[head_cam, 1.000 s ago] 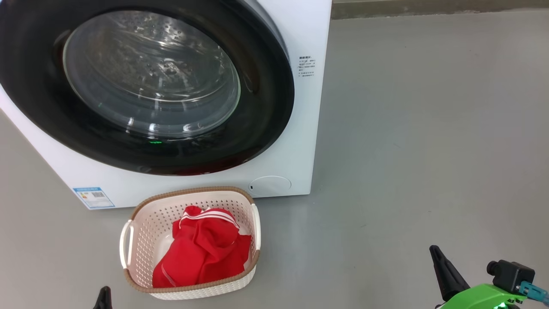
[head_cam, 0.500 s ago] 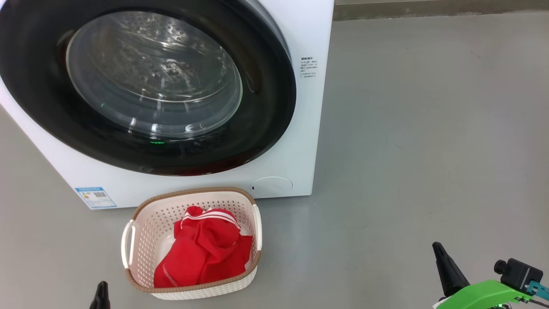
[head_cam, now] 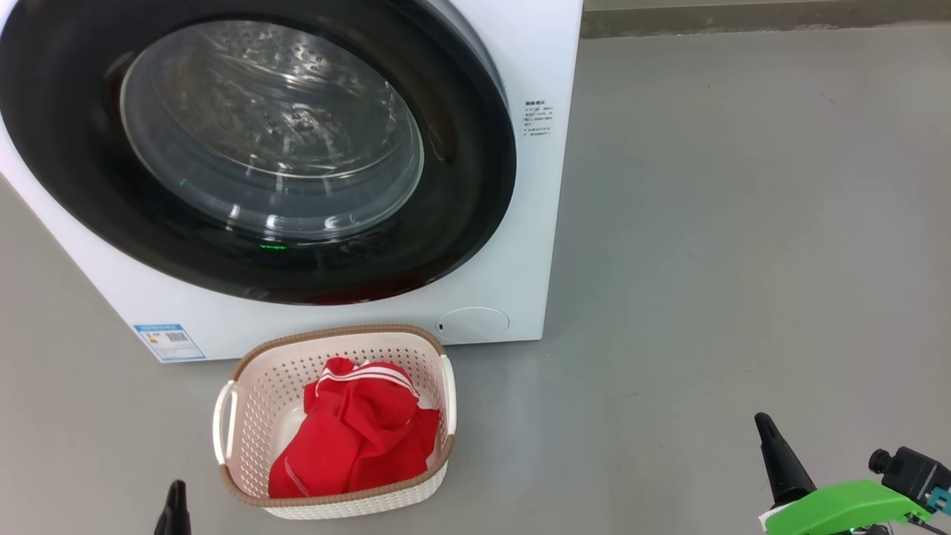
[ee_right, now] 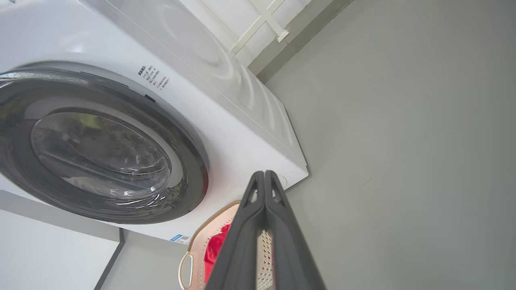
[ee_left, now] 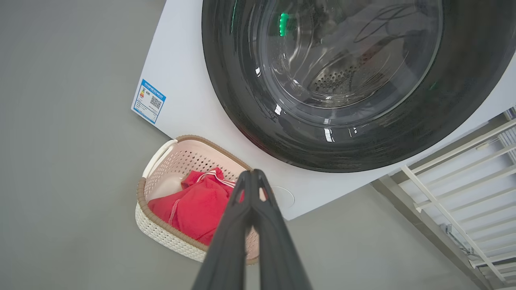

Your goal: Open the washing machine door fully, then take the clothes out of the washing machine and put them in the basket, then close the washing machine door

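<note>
Both left gripper [ee_left: 250,174] and right gripper [ee_right: 264,174] are pinched closed, empty. Bright red striped clothes [head_cam: 356,438] lie in the cream perforated plastic basket [head_cam: 334,331] just before the white boxy washing machine [head_cam: 535,223]. Its black-rimmed round glass door [head_cam: 461,186] looks shut, so the task seems done and only backing away remains.

The smooth grey floor [head_cam: 743,223] spreads wide in soft, even light. A darker grey strip [head_cam: 743,15] runs along its far edge. A white frame of thin bars [ee_left: 408,174] stands just past it.

The right gripper [ee_right: 264,174] – fingers pressed together – points at the washing machine [ee_right: 242,133], its washing machine door [ee_right: 189,161] shut.
</note>
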Motion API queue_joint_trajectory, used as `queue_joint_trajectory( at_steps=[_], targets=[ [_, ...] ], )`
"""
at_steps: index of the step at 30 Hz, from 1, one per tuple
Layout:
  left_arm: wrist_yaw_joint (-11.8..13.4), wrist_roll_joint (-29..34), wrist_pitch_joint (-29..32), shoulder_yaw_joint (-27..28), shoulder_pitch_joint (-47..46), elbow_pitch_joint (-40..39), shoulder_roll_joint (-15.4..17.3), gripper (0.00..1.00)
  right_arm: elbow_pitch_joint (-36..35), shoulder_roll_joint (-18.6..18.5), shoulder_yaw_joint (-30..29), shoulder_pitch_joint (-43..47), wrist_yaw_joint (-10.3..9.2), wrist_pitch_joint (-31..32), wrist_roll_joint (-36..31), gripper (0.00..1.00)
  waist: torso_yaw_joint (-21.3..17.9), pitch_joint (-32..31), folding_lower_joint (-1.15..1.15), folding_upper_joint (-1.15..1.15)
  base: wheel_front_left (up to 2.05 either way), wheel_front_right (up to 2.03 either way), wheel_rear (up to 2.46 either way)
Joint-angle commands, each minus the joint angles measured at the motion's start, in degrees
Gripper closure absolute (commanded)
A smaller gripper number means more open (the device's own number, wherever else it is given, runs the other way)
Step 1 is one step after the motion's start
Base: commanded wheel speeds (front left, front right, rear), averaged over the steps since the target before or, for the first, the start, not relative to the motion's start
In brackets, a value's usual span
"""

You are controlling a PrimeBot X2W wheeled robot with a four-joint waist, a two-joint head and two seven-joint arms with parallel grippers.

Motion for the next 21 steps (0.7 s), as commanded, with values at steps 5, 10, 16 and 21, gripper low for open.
queue_joint_trajectory(
  at_steps=[5,10,16,21],
  targets=[
    [-0.1,-3.7,1.0,1.5,-3.1,-1.9,0.6,1.0,-2.1,0.2,-0.4,-1.6,-0.05,0.9,3.4,1.0,0.1,-0.1,-0.01,0.0,0.0,0.0,0.0],
    [-0.1,-6.6,1.8,1.7,-3.5,-2.1,0.4,1.0,-2.6,0.6,-1.0,-1.7,-0.05,1.8,5.9,1.0,0.2,-0.2,-0.01,0.0,0.0,0.0,0.0],
    [-0.1,-10.1,2.8,2.0,-4.0,-2.3,0.2,1.0,-3.2,1.1,-1.6,-1.7,-0.06,2.8,9.1,1.0,0.4,-0.2,-0.01,0.0,0.0,0.0,0.0],
    [-0.1,-13.5,3.8,2.3,-4.5,-2.5,0.0,1.0,-3.8,1.6,-2.3,-1.8,-0.06,3.8,12.1,1.0,0.5,-0.3,-0.01,0.0,0.0,0.0,0.0]
  ],
)
